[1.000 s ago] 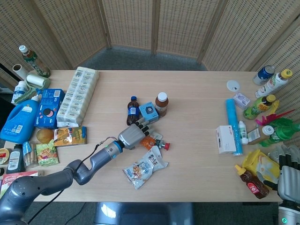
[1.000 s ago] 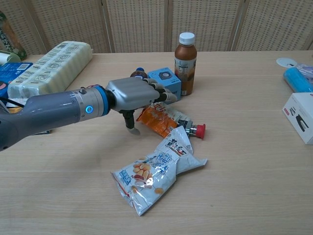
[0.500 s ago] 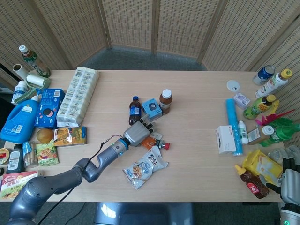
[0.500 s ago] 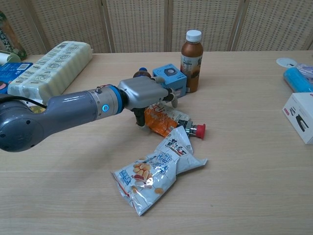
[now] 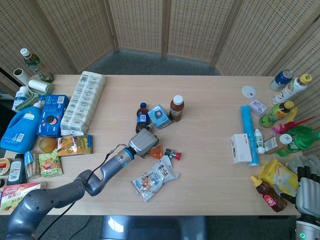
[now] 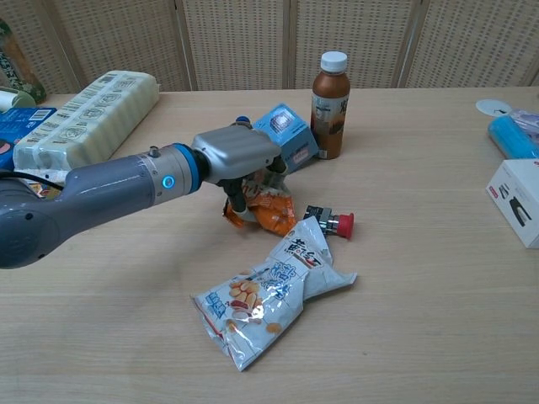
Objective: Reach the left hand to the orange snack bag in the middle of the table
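While the pale wooden table carries clutter along both ends, the left hand sits near its middle, palm down over the orange snack bag. Its fingers curl downward and close around the bag's near edge, so the hand grips the crinkled foil packet, which looks bunched beneath it. The head view shows the same hand covering most of the bag, with only an orange corner showing.

At the lower right corner of the head view, the right hand rests off the table edge; its dark fingers are open and hold nothing.

A long pack of wrapped tissues lies at the far left. Just in front of the orange bag lies a blue-and-white peanut bag, glossy and wrinkled, close to the orange one. Behind the hand, a small blue box is tilted up against the fingers' far side, and a brown bottle with a white cap stands upright just beside it. A dark cola bottle lies behind the hand. A small red-capped button switch lies just right of the orange bag.
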Action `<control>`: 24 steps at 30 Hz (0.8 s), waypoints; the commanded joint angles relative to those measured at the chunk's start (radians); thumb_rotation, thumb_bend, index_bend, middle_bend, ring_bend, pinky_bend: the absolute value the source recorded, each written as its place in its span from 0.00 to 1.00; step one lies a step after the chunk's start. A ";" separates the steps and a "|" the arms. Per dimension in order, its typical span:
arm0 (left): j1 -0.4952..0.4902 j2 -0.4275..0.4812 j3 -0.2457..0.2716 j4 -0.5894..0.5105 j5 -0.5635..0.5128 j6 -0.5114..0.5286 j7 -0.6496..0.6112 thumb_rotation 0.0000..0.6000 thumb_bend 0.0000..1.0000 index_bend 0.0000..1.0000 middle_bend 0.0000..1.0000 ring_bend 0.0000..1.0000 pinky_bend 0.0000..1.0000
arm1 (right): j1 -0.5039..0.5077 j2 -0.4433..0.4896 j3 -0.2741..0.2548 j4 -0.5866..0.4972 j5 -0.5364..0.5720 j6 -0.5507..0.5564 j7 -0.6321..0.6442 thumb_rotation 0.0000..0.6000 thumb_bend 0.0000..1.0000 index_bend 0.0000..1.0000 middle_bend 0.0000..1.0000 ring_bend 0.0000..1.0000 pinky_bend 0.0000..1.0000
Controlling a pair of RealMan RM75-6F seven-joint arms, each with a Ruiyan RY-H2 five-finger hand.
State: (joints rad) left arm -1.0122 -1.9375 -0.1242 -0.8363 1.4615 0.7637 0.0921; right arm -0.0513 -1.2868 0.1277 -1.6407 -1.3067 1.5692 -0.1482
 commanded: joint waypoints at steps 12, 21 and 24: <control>0.190 0.366 -0.041 -0.552 -0.052 0.259 0.007 1.00 0.26 0.58 0.57 0.75 0.36 | 0.054 -0.053 0.003 0.038 -0.018 -0.069 0.010 0.94 0.17 0.00 0.00 0.00 0.00; 0.289 0.563 -0.054 -0.824 -0.061 0.386 0.057 1.00 0.25 0.57 0.56 0.74 0.35 | 0.080 -0.073 0.000 0.060 -0.037 -0.098 0.026 0.94 0.17 0.00 0.00 0.00 0.00; 0.317 0.611 -0.054 -0.878 -0.057 0.419 0.062 1.00 0.25 0.57 0.56 0.74 0.35 | 0.087 -0.078 -0.002 0.066 -0.042 -0.104 0.031 0.94 0.17 0.00 0.00 0.00 0.00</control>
State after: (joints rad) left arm -0.7205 -1.3558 -0.1754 -1.6832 1.4047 1.1558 0.1444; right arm 0.0352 -1.3642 0.1263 -1.5753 -1.3485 1.4656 -0.1180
